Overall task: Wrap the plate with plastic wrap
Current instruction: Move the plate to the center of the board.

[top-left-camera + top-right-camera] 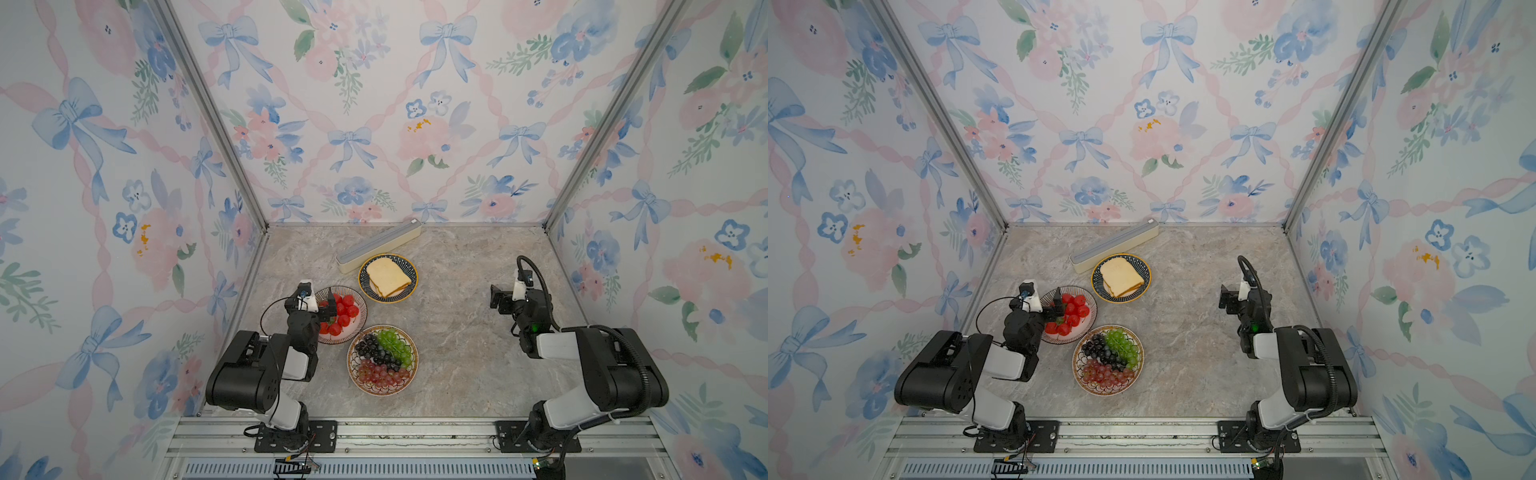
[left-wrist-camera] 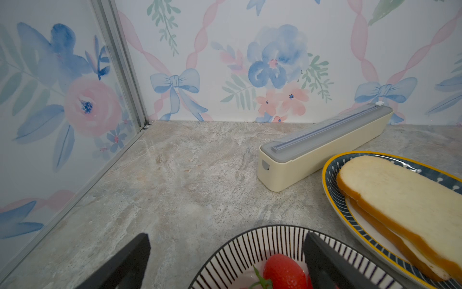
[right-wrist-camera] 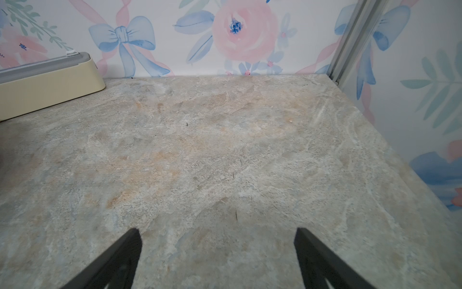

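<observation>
Nearest the rail, a grape plate point(image 1: 383, 390) sat on the table point(image 1: 457, 332). Just beyond it, the left gripper point(image 1: 330, 308) hovered over a strawberry plate point(image 1: 356, 332), jaws spread wide and holding nothing. Well apart to the right, the right gripper point(image 3: 217, 234) hung over bare table, likewise spread and empty. Farther back lay a bread plate point(image 1: 409, 266). Just behind it sat the wrap box point(image 1: 379, 246), lid down, set aslant with its far end near the back wall point(image 1: 374, 124). The film itself could not be made out.

Food plates point(image 1: 382, 391) crowd left; tabletop point(image 1: 457, 332) open rightward.
</observation>
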